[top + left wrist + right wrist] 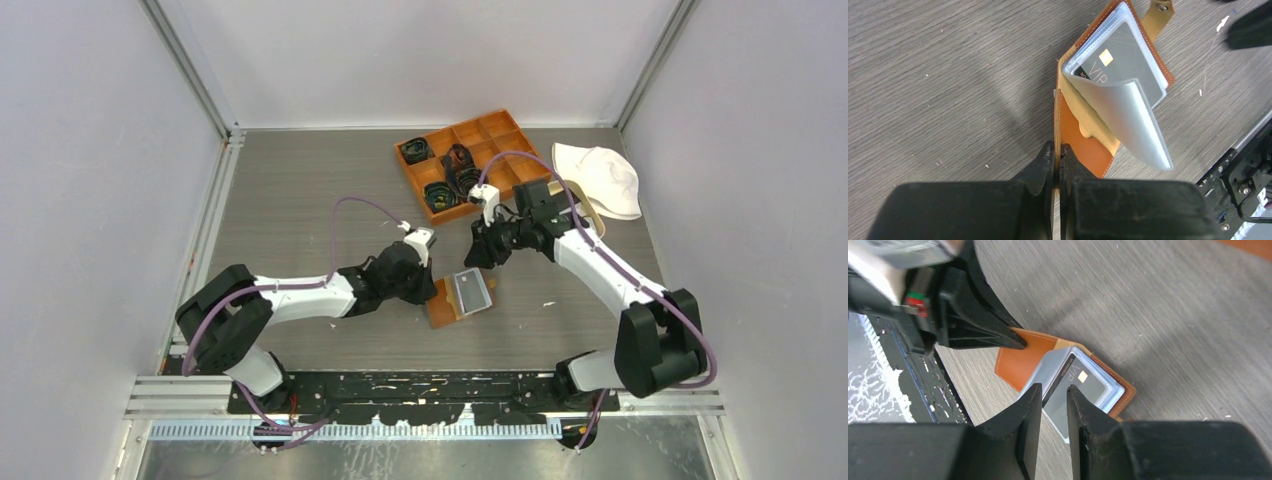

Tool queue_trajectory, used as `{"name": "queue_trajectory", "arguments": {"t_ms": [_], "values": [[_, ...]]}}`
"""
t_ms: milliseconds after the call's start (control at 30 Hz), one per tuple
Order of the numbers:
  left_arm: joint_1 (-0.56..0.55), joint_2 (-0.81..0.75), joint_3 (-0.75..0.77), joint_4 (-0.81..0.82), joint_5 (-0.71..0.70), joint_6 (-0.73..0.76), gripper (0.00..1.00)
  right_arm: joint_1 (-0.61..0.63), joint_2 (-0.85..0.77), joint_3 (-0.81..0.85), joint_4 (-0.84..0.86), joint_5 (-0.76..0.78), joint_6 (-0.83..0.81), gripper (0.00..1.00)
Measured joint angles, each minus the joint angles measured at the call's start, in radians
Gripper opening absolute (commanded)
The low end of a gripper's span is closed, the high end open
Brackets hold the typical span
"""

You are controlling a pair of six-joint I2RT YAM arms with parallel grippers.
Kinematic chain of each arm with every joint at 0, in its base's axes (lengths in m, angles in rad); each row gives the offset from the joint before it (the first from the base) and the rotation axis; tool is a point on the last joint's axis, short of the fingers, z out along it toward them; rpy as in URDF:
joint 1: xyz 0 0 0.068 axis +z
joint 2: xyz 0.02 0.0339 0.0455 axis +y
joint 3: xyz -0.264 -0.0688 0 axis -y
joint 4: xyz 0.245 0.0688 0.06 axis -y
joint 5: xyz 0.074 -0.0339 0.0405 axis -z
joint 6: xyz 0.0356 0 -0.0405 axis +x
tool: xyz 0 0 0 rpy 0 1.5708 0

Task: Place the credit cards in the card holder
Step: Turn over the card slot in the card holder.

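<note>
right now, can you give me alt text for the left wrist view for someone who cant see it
The left gripper is shut on the cover edge of the brown card holder, which lies open on a grey wood-grain table. Its clear sleeves fan out, and a grey card marked VIP with a gold chip sits in one.

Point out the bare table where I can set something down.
Widest free patch: the far-left table, between the left rail and the orange box. A smaller one lies right of the card holder, inside the right arm's bend. Crowded: the centre and the white hat corner.
</note>
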Motion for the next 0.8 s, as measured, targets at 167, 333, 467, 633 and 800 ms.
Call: {"name": "queue_trajectory", "arguments": {"t_ms": [167, 333, 467, 633, 800], "values": [[0.0, -0.01, 0.0, -0.001, 0.0, -0.018, 0.0, 0.021, 0.142, 0.034, -0.05, 0.041, 0.0, 0.3], [0.0, -0.01, 0.0, -0.008, 0.0, -0.025, 0.0, 0.031, 0.22, 0.047, -0.101, 0.121, 0.001, 0.31], [0.0, -0.01, 0.0, -0.009, 0.0, -0.027, 0.0, 0.036, 0.248, 0.083, -0.135, 0.164, 0.002, 0.32], [0.0, -0.01, 0.0, -0.014, -0.001, -0.027, 0.0, 0.045, 0.293, 0.111, -0.149, 0.207, 0.004, 0.35], [0.0, -0.01, -0.001, -0.014, -0.003, -0.027, 0.0, 0.055, 0.321, 0.116, -0.176, 0.232, 0.005, 0.35]]}}
